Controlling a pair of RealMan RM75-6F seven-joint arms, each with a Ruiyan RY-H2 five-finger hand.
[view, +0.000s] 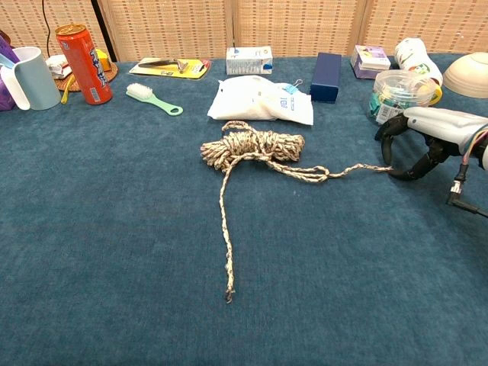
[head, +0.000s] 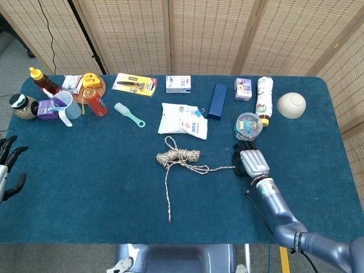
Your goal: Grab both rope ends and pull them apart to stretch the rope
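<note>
The beige braided rope (head: pixel 179 155) lies mid-table as a loose coil (view: pixel 252 145). One end trails toward me and stops at the rope tip (view: pixel 228 297). The other end (view: pixel 381 168) runs right to my right hand (view: pixel 431 133). That hand (head: pixel 252 162) arches over this end, a dark fingertip (view: pixel 385 149) hanging above it and the thumb (view: pixel 404 174) curled just beyond, with a small gap between them. The rope end lies flat on the cloth. My left hand (head: pixel 7 168) hovers at the table's far left edge with its fingers spread, holding nothing, far from the rope.
A clear tub (view: pixel 396 93) of small items stands just behind my right hand. A white pouch (view: pixel 263 99) and a blue box (view: pixel 328 76) lie behind the coil. A red can (view: pixel 80 62), a mug (view: pixel 34 76) and a green brush (view: pixel 152 99) are at the back left.
</note>
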